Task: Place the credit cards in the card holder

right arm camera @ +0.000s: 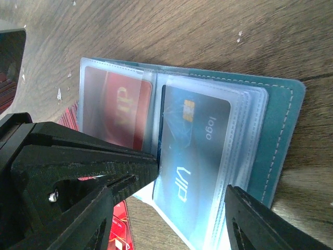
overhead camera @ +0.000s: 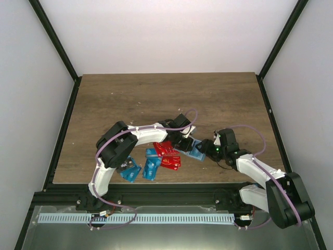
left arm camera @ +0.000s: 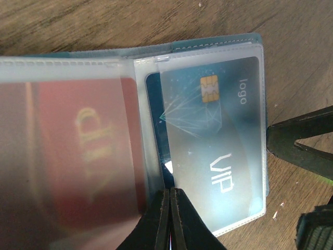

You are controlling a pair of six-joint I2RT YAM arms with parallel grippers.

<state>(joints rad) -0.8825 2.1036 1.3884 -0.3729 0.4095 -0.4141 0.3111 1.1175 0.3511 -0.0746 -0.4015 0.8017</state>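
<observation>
My right gripper (right arm camera: 191, 185) stands spread, straddling the right page of the open card holder (right arm camera: 283, 130); my left gripper (left arm camera: 170, 191) is pressed together at the edge of the clear sleeves (left arm camera: 73, 70), and I can't tell whether it nips one. The holder lies flat on the table (overhead camera: 156, 99) between both grippers; inside I count one dark blue card (right arm camera: 192, 151) and one red card (right arm camera: 122, 112), long sides along the spine. To its left lie at least three loose red cards (overhead camera: 170, 162) and, as far as I can tell, three loose blue cards (overhead camera: 152, 169).
</observation>
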